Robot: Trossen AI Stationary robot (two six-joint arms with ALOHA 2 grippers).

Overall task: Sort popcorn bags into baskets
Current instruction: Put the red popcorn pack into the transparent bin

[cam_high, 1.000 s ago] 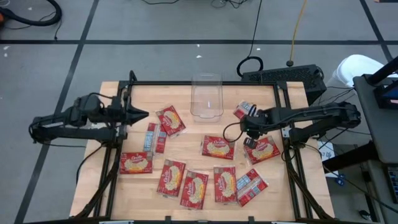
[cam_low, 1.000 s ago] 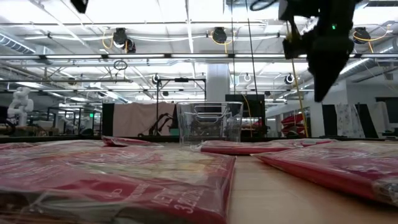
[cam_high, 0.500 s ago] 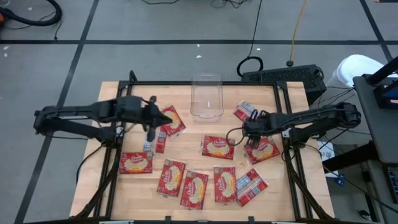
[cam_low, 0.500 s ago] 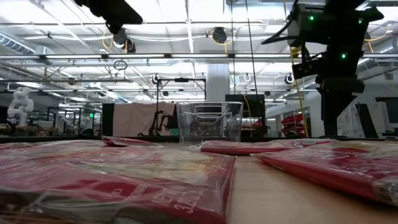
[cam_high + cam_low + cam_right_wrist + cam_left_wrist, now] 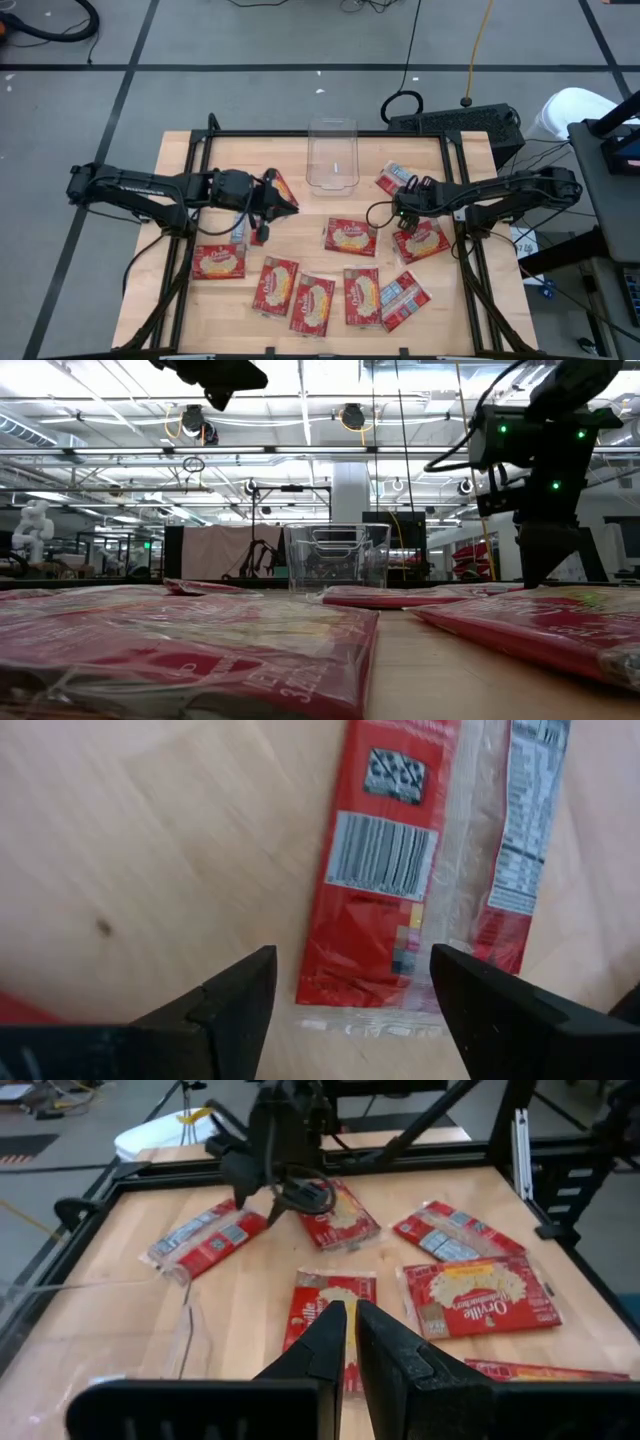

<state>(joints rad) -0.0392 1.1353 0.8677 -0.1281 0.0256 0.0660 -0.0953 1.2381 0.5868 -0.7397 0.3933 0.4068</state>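
Several red popcorn bags lie flat on the wooden table. The clear basket stands at the far middle and shows in the low view too. My right gripper is open and points down, low over the end of a bag lying back side up at the far right. My left gripper is shut on nothing and hangs high over the left-centre bags, near one bag. My right gripper stands with its open fingers over the bag's near end. Whether they touch the bag I cannot tell.
More bags lie in a loose row across the table's near half, one in the middle and one just beside the right gripper. A black metal frame edges the table. Bare wood lies before the basket.
My left gripper has travelled from the table's left edge toward the middle, staying shut and high. My right gripper has come down toward the table near the far-right bags and has opened.
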